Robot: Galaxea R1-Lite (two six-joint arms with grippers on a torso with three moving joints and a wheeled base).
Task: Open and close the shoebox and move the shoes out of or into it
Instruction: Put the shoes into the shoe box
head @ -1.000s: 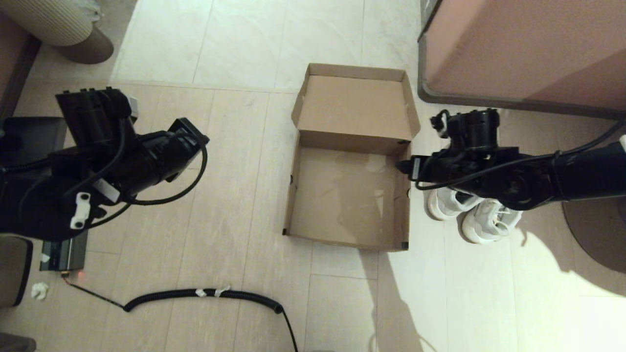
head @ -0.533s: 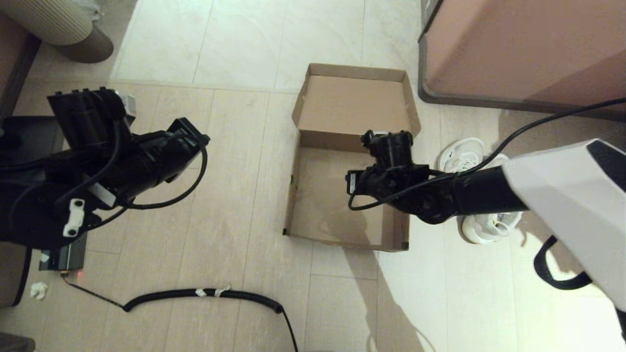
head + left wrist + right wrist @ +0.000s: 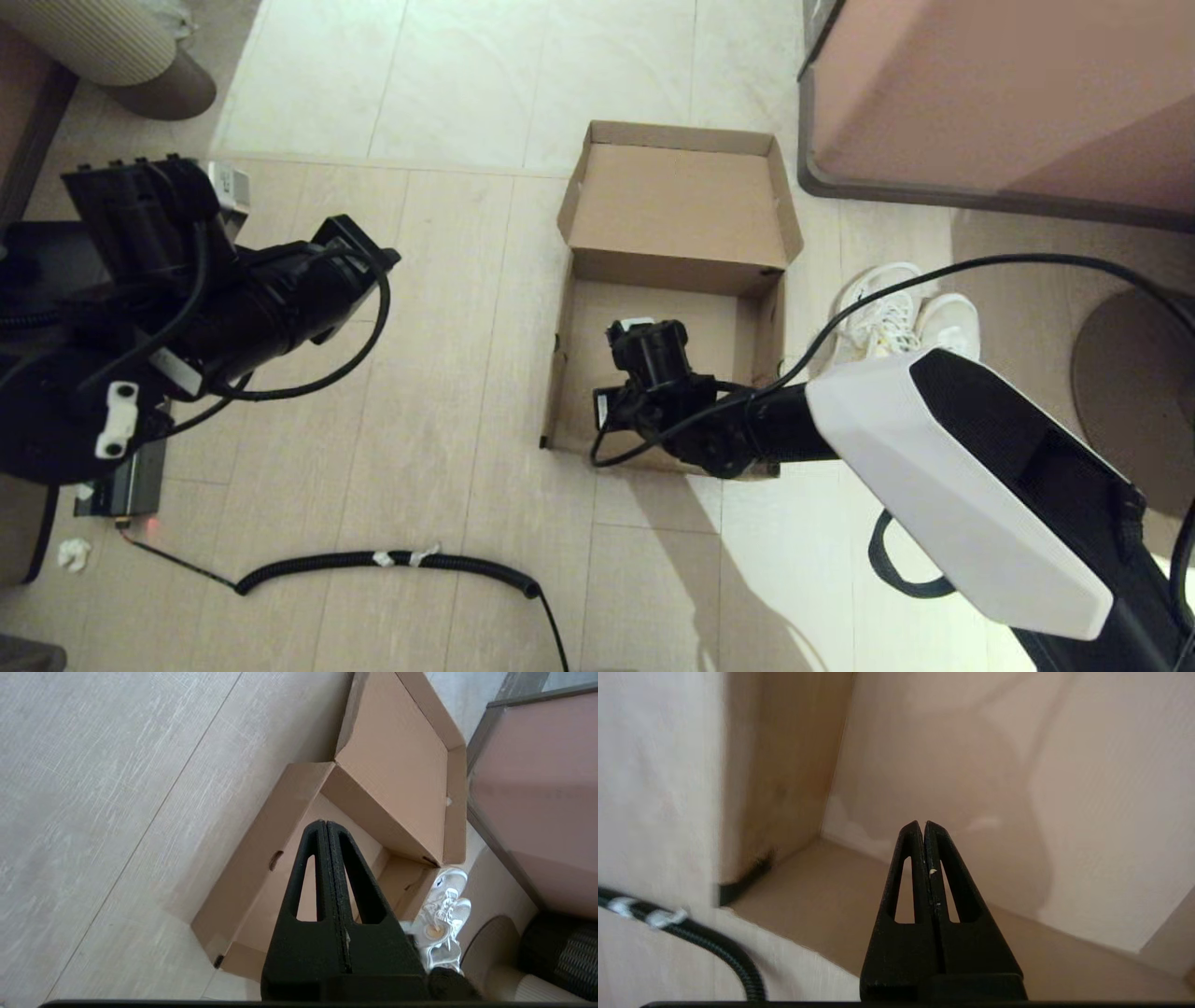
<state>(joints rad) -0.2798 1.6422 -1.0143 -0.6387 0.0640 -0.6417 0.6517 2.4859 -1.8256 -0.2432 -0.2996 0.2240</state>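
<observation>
Right hand [image 3: 923, 828], fingers pressed together empty, moves above the open shoebox [image 3: 574, 355].

The floor [image 3: 448, 392] was pale wood-look planks with lighter tiles further back. Sitting right on it: the open shoebox [image 3: 667, 308], the shoes [image 3: 901, 317] just beside its right wall, a coiled black cable [image 3: 392, 562] near the front, and a crumpled paper scrap [image 3: 75, 554]
</observation>
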